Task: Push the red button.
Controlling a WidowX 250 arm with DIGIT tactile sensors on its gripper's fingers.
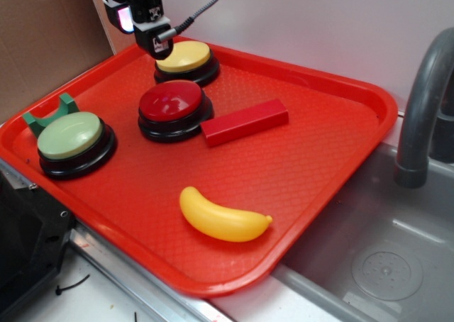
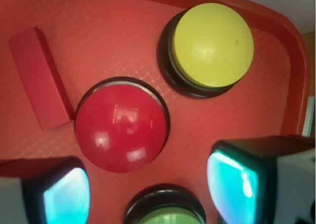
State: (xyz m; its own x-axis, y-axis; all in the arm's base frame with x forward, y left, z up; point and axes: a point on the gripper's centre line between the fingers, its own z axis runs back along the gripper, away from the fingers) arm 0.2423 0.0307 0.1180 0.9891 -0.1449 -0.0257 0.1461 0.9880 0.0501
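The red button (image 1: pixel 174 106) sits on the red tray (image 1: pixel 319 166), between the yellow button (image 1: pixel 186 58) behind it and the pale green button (image 1: pixel 73 139) to the front left. A red block (image 1: pixel 245 121) touches its base on the right. The claw (image 1: pixel 160 48) hovers above the red button's edge nearest the green button, empty, its fingers (image 2: pixel 237 182) spread apart. A yellow banana (image 1: pixel 223 215) lies near the tray's front.

The red button (image 1: pixel 172 103) (image 2: pixel 121 127) is a round, glossy red dome on a black circular base. It sits upright on the tray, nothing pressing on it. Light reflections show on its cap.
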